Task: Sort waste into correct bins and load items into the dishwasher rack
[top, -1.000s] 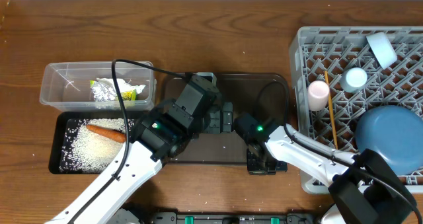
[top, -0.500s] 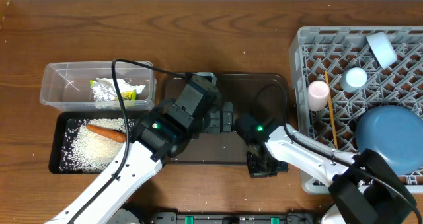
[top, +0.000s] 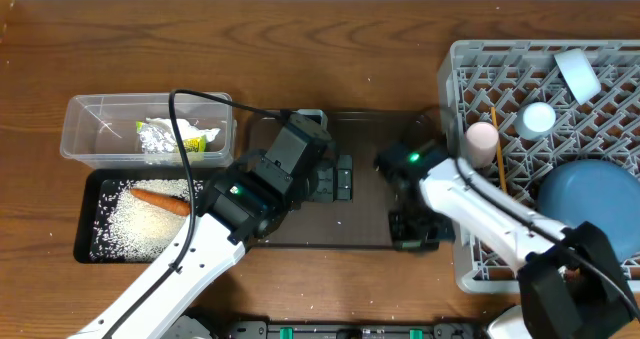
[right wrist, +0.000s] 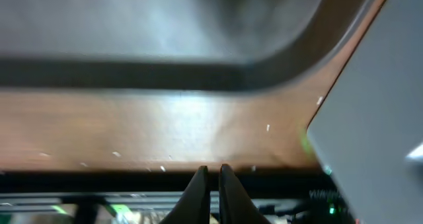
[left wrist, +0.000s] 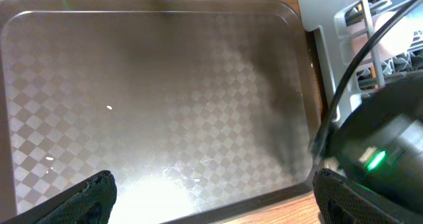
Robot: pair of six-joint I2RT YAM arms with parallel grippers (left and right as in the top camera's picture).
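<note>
From overhead: a dark tray [top: 360, 129] in the middle of the table [top: 300, 39], bare. To its left, a clear bin [top: 75, 139] and a black tray of rice [top: 85, 224]; to its right, a grey dish rack [top: 450, 89]. In the bin, crumpled foil [top: 155, 137]; on the rice, a carrot [top: 160, 200]. In the rack, a pink cup [top: 483, 142], a chopstick [top: 500, 179], a blue bowl [top: 590, 209], a white cup [top: 578, 74] and a pale blue cup [top: 538, 117]. Over the dark tray's middle, the left gripper [top: 343, 179]. At the tray's near right corner, close beside the rack, the right gripper [top: 415, 231]. No telling from up here how either pair of fingers stands.

From the left wrist, the answer for that side: two dark fingertips [left wrist: 92, 197] at the bottom corners of the picture, spread wide, nothing between them, only the checkered tray floor below. Also in this view, the right arm [left wrist: 377, 158] with its green light at the right edge, over the tray's right rim, with a corner of the rack behind.

From the right wrist, the answer for the other side: two thin fingertips [right wrist: 198, 181] drawn almost together, holding nothing. Just off the tray, not over it: tray rim across the upper part, a strip of bare wood between rim and fingertips, the rack's grey wall at the right. The tips are clear of the wood.
</note>
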